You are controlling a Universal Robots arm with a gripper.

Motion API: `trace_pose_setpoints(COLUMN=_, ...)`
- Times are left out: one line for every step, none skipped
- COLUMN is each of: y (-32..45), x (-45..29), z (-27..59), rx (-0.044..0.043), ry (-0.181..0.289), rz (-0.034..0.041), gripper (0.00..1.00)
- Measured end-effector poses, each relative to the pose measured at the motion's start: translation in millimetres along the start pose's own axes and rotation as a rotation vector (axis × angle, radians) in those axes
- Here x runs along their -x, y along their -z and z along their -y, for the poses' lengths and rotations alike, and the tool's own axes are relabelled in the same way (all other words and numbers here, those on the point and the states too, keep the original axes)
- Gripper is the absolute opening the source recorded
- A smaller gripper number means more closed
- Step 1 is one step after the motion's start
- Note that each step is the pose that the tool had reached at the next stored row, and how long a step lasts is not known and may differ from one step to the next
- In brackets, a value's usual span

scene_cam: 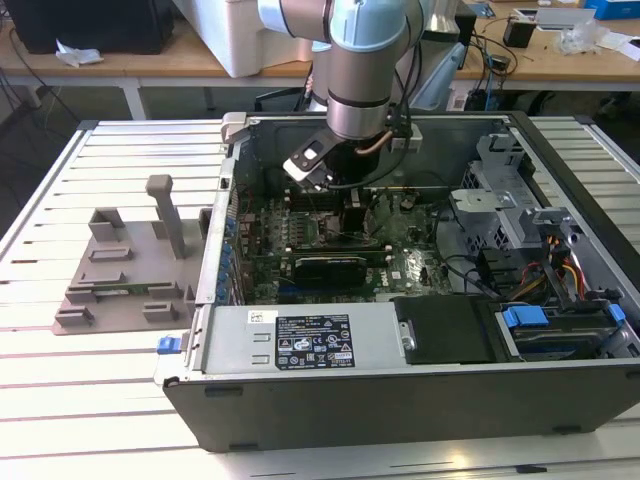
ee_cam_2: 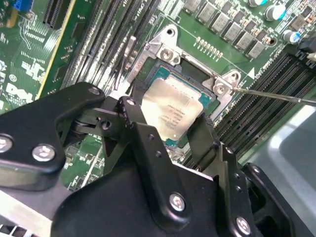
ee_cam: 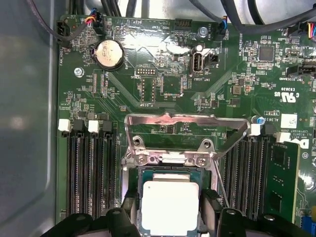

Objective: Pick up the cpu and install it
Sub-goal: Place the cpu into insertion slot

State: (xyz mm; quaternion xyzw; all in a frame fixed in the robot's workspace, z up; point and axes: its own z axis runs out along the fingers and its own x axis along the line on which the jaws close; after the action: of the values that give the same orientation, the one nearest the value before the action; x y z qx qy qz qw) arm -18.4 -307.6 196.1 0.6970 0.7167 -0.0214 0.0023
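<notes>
The cpu [ee_cam_2: 174, 109] [ee_cam: 170, 206] is a flat square chip with a shiny silver top and a thin green edge. It sits level between my two black fingers [ee_cam_2: 132, 118], right over the black-framed motherboard socket [ee_cam: 168, 159]. My gripper [ee_cam_2: 173, 129] [ee_cam: 170, 210] is part open around the cpu, one finger beside each opposite edge. I cannot tell whether the chip rests in the socket or hangs just above it. The socket's metal load plate [ee_cam: 185, 121] stands swung open. In the exterior view the gripper [scene_cam: 352, 215] reaches down into the open computer case [scene_cam: 420, 385].
Rows of black memory slots [ee_cam: 91, 173] [ee_cam_2: 269, 94] flank the socket on both sides. A thin metal lever [ee_cam_2: 276, 95] sticks out beside it. A black graphics card [scene_cam: 330, 268], a power supply [scene_cam: 300, 340] and a drive cage [scene_cam: 500, 200] crowd the case. A grey fixture [scene_cam: 120, 270] stands on the table.
</notes>
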Motion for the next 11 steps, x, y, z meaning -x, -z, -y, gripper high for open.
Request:
trace_pose_setpoints(y=0.1, x=0.1, z=0.1, rx=-0.0001, ry=0.000, rz=0.0002, gripper=0.62)
trace_pose_setpoints(y=0.1, x=0.1, z=0.1, rx=-0.0002, ry=0.000, rz=0.0003, gripper=0.62)
trace_pose_setpoints(y=1.4, x=0.2, z=0.1, rx=-0.0003, ry=0.000, rz=0.0004, gripper=0.62)
trace_pose_setpoints(y=6.2, x=-0.3, z=0.3, rx=-0.0002, ry=0.000, rz=0.0003, gripper=0.62)
trace_pose_setpoints(y=13.9, x=-2.7, z=0.3, rx=0.0000, ry=0.000, rz=0.0001, gripper=0.62)
trace_pose_setpoints(y=14.5, x=-2.7, z=0.4, rx=0.0000, ry=0.000, rz=0.0000, gripper=0.47)
trace_pose_setpoints(y=14.6, x=-2.4, z=1.0, rx=-0.0001, ry=0.000, rz=0.0003, gripper=0.29)
trace_pose_setpoints(y=14.3, x=0.9, z=3.3, rx=0.0002, ry=0.004, rz=-0.0025, gripper=0.11)
trace_pose_setpoints(y=12.5, x=6.7, z=4.2, rx=0.0008, ry=0.011, rz=-0.0159, gripper=0.11)
trace_pose_setpoints(y=11.1, x=6.7, z=4.2, rx=0.0013, ry=0.012, rz=-0.0282, gripper=0.11)
trace_pose_setpoints(y=9.9, x=6.7, z=4.1, rx=0.0013, ry=0.012, rz=-0.0310, gripper=0.11)
